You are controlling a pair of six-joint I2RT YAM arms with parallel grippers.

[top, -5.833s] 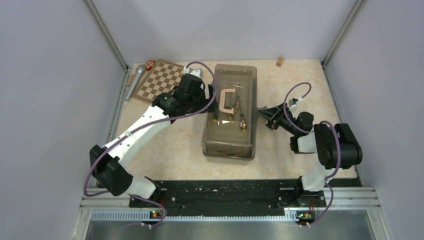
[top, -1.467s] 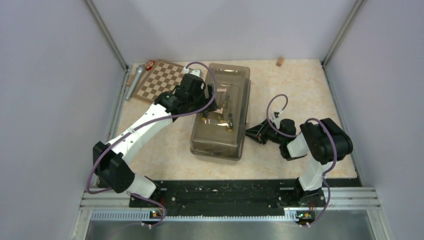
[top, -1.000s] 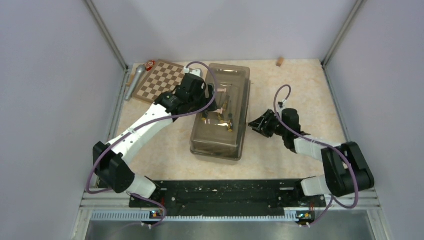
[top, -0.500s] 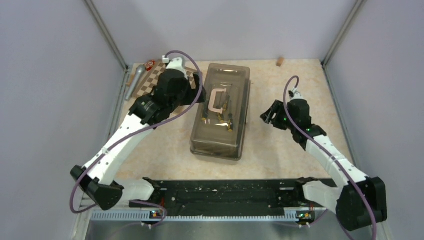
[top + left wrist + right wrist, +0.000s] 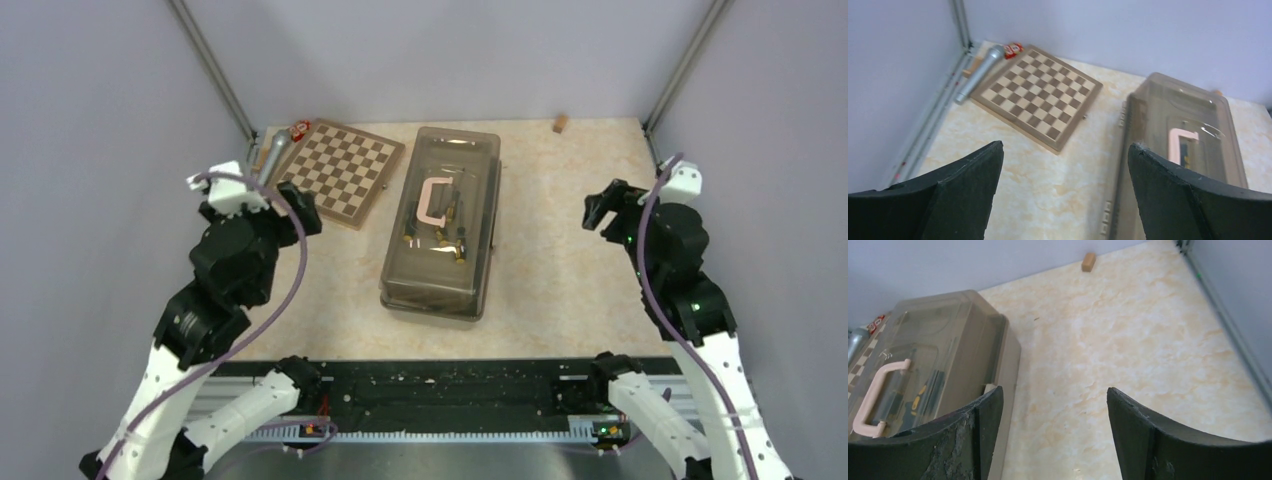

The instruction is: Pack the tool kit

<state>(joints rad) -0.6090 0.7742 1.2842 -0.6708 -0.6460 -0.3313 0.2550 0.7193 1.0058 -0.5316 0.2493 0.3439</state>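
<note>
Sitting mid-table (image 5: 570, 270), a little left of centre: toolbox (image 5: 437, 285), lid shut, long axis running front to back, slightly skewed. Pink handle (image 5: 433, 200) on lid; yellow-black screwdrivers (image 5: 452, 238) showing through translucent plastic beside it. Left gripper (image 5: 1065, 146) raised over left side, claw released, spread wide, nothing in it. Right gripper (image 5: 1054, 390) raised on right, likewise released and empty, well apart from box. Chessboard (image 5: 340, 170) near box's far-left corner, not touching; microphone (image 5: 270, 160) by left wall. Small wooden block (image 5: 561, 123) at back edge.
</note>
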